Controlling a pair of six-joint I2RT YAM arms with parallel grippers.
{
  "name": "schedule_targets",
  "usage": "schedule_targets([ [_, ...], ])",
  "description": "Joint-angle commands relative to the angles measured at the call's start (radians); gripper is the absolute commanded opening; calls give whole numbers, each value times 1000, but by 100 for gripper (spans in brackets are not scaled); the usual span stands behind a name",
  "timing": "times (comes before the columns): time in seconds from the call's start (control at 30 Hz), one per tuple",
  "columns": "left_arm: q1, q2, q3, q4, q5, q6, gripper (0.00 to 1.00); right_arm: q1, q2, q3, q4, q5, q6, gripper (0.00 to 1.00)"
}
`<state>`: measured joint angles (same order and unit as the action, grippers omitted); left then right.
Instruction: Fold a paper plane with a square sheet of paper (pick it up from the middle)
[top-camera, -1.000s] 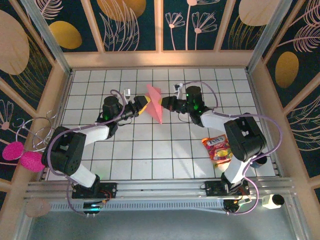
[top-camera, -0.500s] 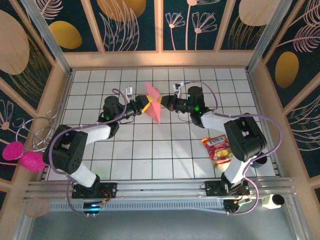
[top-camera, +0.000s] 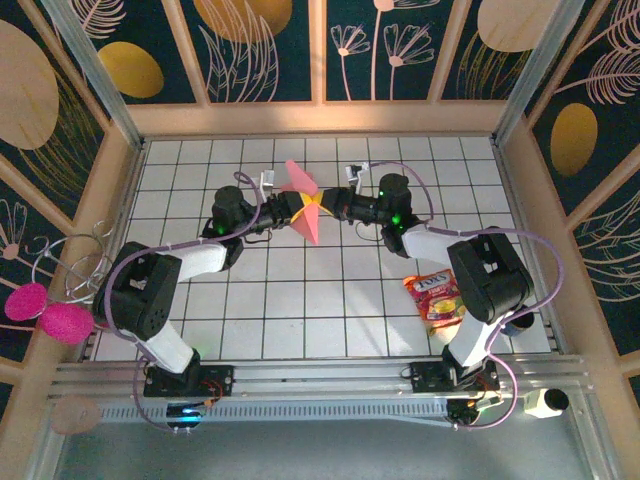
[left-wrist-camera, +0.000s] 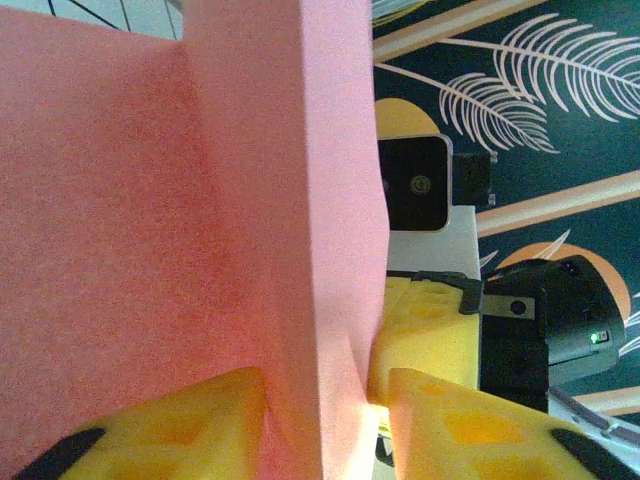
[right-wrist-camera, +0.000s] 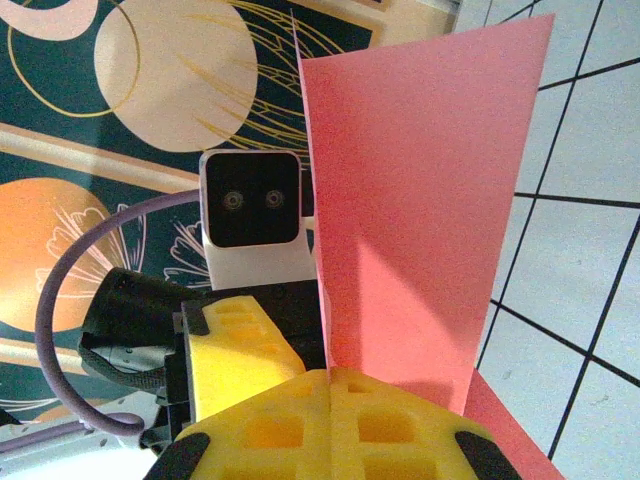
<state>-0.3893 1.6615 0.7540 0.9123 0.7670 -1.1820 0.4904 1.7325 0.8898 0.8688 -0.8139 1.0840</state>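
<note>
The square sheet of paper (top-camera: 304, 197) is hanging between the two pincers, folded up into a pointy, uneven shape. From above I'm not making out how many layers there are or where the creases are running. It's thin, matte, salmon-pink stuff with sharp straight edges.

In the left wrist view the paper (left-wrist-camera: 150, 200) is blocking most of what's in front of the left pincer (left-wrist-camera: 328, 385) and is getting cut off at the frame edges. One vertical fold line is showing as a soft shadow. The chunky yellow fingers (left-wrist-camera: 190, 425) are sitting apart with a flap of paper between them. One is touching the sheet, the other is looking just clear of it, so I'm calling that pincer released and straddling, not pinching.

The right pincer (right-wrist-camera: 330, 385) is clenched on the sheet, its waffle-patterned yellow pads pressing together at the middle of the folded paper. A tall flat panel (right-wrist-camera: 420, 200) is standing straight up from it and hiding part of the left pincer's body behind.

The white tiled bench (top-camera: 300, 300) is lying under both pincers. A crinkly red and yellow snack packet (top-camera: 433, 297) is lying well behind the right pincer, back beside that arm's elbow.
</note>
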Motion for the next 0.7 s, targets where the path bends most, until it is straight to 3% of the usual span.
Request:
schedule_targets([
  [0.0, -6, 4, 25, 34, 32, 27, 31, -6, 3, -11, 54, -24, 21, 0],
  [0.2, -5, -6, 31, -27, 14, 68, 17, -13, -5, -13, 27, -14, 12, 5],
  [0.5, -5, -26, 37, -96, -15, 130, 5, -39, -98, -23, -167, 63, -112, 33],
  [0.67, -5, -58, 85, -337, -97, 285, 5, -83, -182, -37, -342, 161, -224, 38],
])
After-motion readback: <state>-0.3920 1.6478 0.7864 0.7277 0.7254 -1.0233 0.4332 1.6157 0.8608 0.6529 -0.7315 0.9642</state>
